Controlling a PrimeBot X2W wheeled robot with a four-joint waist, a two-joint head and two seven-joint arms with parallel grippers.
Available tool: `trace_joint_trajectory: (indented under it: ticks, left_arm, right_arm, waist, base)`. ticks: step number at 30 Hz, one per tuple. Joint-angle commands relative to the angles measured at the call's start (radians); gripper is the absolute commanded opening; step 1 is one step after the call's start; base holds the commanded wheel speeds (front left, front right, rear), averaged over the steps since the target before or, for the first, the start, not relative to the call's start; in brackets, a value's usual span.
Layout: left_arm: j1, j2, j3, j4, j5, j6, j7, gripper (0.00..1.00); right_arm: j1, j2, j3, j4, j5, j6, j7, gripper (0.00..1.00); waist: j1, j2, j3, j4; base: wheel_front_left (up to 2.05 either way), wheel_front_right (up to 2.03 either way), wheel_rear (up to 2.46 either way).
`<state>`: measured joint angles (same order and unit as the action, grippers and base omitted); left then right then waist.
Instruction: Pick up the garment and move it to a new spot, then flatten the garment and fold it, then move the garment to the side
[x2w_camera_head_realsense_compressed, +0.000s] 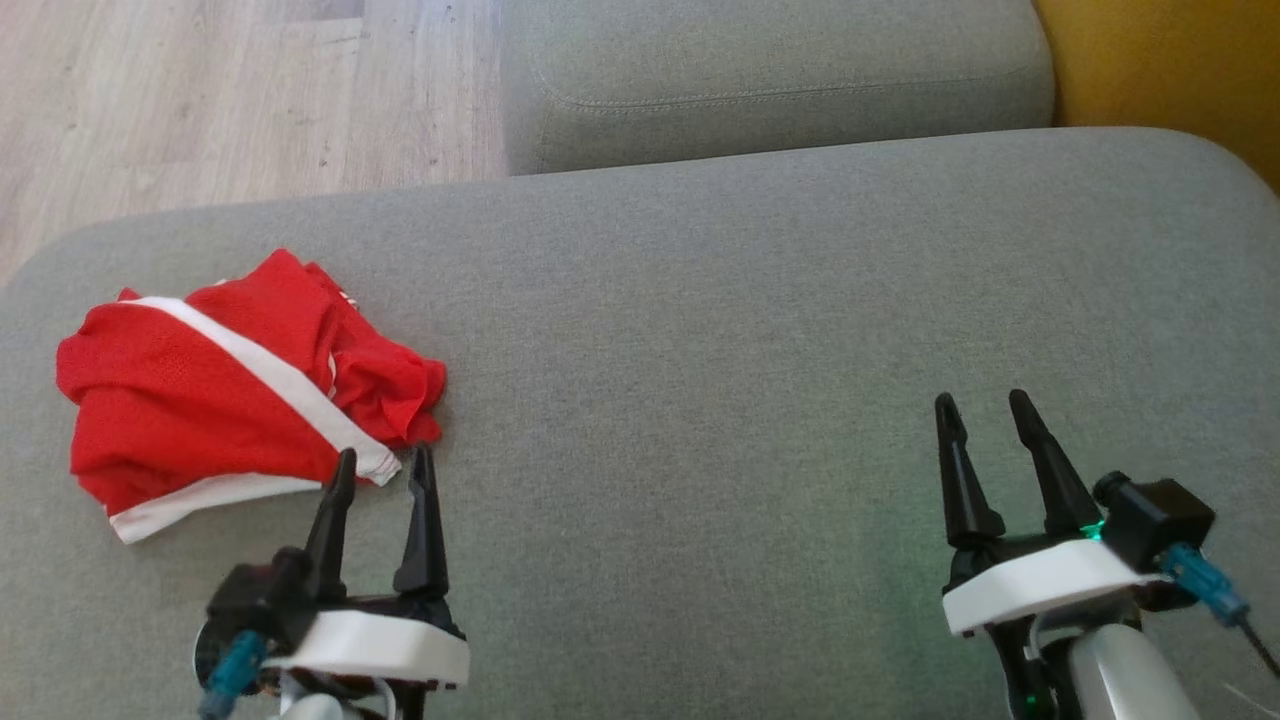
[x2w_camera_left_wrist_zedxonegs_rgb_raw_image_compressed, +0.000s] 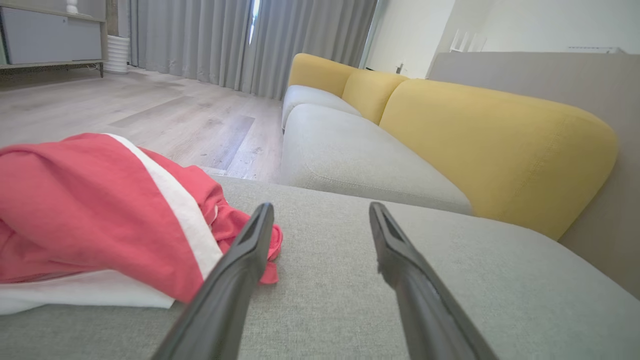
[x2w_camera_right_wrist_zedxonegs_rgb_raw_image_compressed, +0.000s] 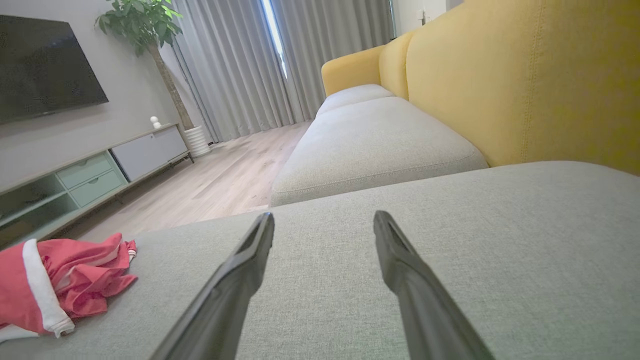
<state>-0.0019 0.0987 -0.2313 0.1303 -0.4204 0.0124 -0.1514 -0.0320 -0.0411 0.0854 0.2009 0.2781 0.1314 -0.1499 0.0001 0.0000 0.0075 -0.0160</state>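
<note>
garment (x2w_camera_head_realsense_compressed: 225, 385) lies just beyond left gripper (x2w_camera_head_realsense_compressed: 385, 462).

The garment (x2w_camera_head_realsense_compressed: 230, 390) lies at the cushion's (x2w_camera_head_realsense_compressed: 700, 350) left end, just ahead of the left hand (x2w_camera_head_realsense_compressed: 385, 453).

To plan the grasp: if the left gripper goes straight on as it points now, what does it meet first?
Probably the garment: its hem lies right at the tips of the left gripper. Farther on, bare cushion; depth unclear.
</note>
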Motion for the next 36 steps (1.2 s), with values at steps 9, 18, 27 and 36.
trace_joint_trajectory:
  ticks: [9, 18, 27, 36]
  left_arm:
    - [-0.078, 0.055, -0.077, 0.0, 0.189, 0.046, -0.043, 1.0]
    - [-0.067, 0.02, -0.054, -0.044, 0.158, 0.039, -0.067, 1.0]
    - [-0.018, -0.027, 0.019, -0.046, 0.152, -0.018, -0.093, 1.0]
    - [-0.017, -0.045, 0.025, 0.055, 0.183, -0.056, -0.11, 1.0]
  right_arm:
    - [-0.069, -0.008, 0.049, -0.053, -0.182, -0.001, -0.045, 1.0]
    - [-0.062, -0.008, 0.051, -0.077, -0.179, -0.001, -0.068, 1.0]
    - [-0.036, -0.009, 0.045, -0.05, -0.044, -0.001, -0.095, 1.0]
    - [-0.036, -0.009, 0.08, 0.015, -0.066, -0.001, -0.112, 1.0]
  waist:
    - [-0.0001, 0.0, 0.001, 0.006]
    - [-0.0001, 0.0, 0.003, 0.011]
    - [-0.0001, 0.0, -0.001, 0.014]
    - [-0.0001, 0.0, -0.003, 0.014]
  base:
    - [0.0, 0.0, 0.0]
    - [0.0, 0.0, 0.0]
    - [0.0, 0.0, 0.0]
    - [0.0, 0.0, 0.0]
